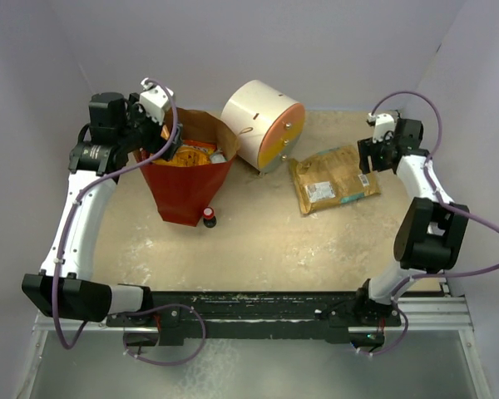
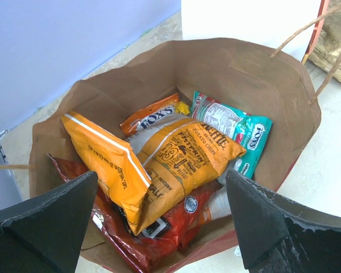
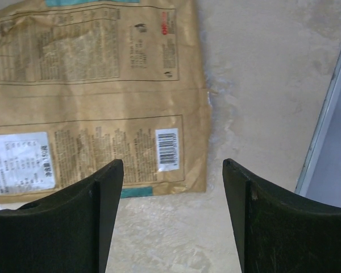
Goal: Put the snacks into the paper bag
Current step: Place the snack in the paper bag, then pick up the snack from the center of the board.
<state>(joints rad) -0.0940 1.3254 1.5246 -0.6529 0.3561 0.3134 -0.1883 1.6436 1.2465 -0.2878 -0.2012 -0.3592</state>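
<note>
From above, the left arm bends over so the left hand (image 1: pixel 160 133) hangs at the paper bag (image 1: pixel 185 193) mouth, and the right arm reaches toward the tan-brown packet (image 1: pixel 333 179) on the worktop (image 1: pixel 274 241); the left wrist shows its fingers spread above the snacks (image 2: pixel 182 153) inside the bag; the right wrist shows the right hand (image 3: pixel 171 170) spread over the packet's corner.

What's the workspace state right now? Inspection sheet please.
Surface: worn beige table.
Job's things: paper bag upright, holding orange packet, teal packet and dark red packet; tan-brown packet flat on the table, outside the bag.
Clutter: cream drawer unit right of the bag; red-capped bottle at the bag's foot.
Hands: left hand open over the bag mouth; right hand open over the tan-brown packet's corner.
Cables: purple cables looped along both arms.
Surroundings: pale walls; nothing else seen.
</note>
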